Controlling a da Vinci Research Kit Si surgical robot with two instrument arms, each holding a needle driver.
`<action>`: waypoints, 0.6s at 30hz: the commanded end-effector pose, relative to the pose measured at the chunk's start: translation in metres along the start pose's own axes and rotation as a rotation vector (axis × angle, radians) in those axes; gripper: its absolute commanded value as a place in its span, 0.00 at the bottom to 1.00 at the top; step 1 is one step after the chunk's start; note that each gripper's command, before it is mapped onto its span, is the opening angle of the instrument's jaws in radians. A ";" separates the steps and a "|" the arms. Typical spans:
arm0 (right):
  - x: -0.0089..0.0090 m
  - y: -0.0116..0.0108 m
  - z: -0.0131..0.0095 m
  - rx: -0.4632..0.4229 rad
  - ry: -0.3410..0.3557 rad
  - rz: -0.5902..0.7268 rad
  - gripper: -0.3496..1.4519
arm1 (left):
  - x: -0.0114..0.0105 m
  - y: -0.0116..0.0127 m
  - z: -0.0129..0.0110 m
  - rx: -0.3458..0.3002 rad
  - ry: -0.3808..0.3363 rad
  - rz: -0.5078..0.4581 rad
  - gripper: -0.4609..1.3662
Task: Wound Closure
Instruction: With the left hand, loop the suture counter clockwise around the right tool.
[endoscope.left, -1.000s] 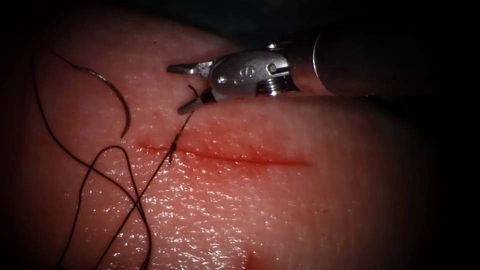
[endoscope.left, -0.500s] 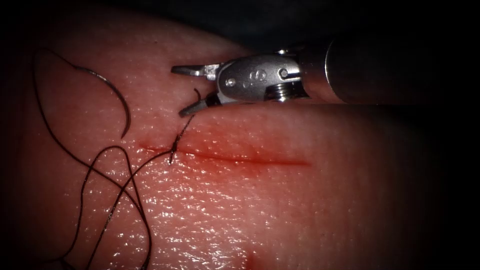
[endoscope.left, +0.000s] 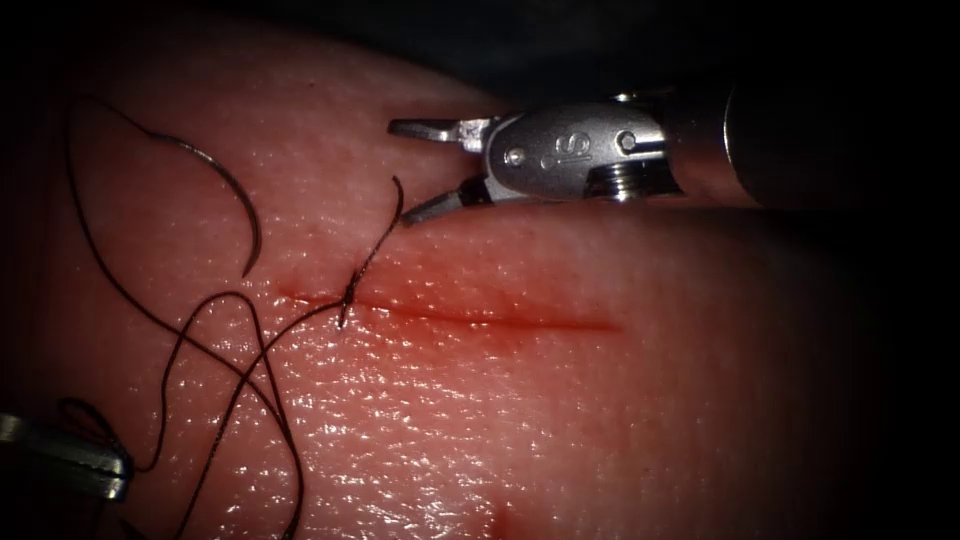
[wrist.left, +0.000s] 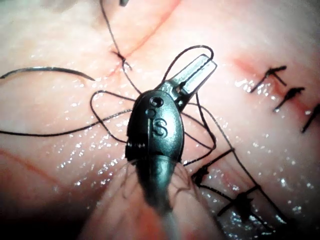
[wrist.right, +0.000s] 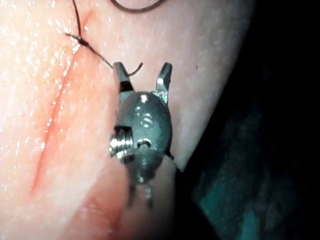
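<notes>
The cut (endoscope.left: 480, 315) runs across the tissue (endoscope.left: 560, 420), with a knotted stitch (endoscope.left: 346, 296) near its left end. A short thread tail (endoscope.left: 385, 225) rises from that knot and stands free. My right tool (endoscope.left: 400, 172) hovers above the cut with its jaws open and nothing gripped in them; its open jaws (wrist.right: 142, 70) flank the tail's tip. The curved needle (endoscope.left: 228, 190) lies loose on the tissue left of the cut, not in it. Long thread (endoscope.left: 235, 370) loops below it. My left tool (endoscope.left: 100, 462) is at the lower left, its jaws (wrist.left: 195, 72) shut amid thread loops; the long thread is gripped in them.
Several finished dark stitches (wrist.left: 280, 75) sit along a second line on the tissue beside the left tool. A small red spot (endoscope.left: 500, 520) marks the tissue below the cut. The tissue falls off into darkness behind the right tool's shaft (endoscope.left: 820, 140).
The right tool has drawn back to the right, the short tail's tip still between its jaws, open throughout. The left tool has come into view at the lower left. The long thread has shifted slightly.
</notes>
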 end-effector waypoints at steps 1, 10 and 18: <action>0.0000 -0.0002 -0.0001 -0.006 0.002 0.005 0.71 | 0.0000 -0.0006 0.0003 0.012 0.010 0.008 0.06; 0.0002 -0.0011 -0.0005 -0.035 0.040 0.023 0.63 | 0.0000 -0.0053 0.0019 0.063 0.042 0.022 0.06; 0.0011 -0.0021 -0.0008 -0.053 0.069 0.074 0.52 | -0.0009 -0.0092 0.0031 0.092 0.039 0.008 0.06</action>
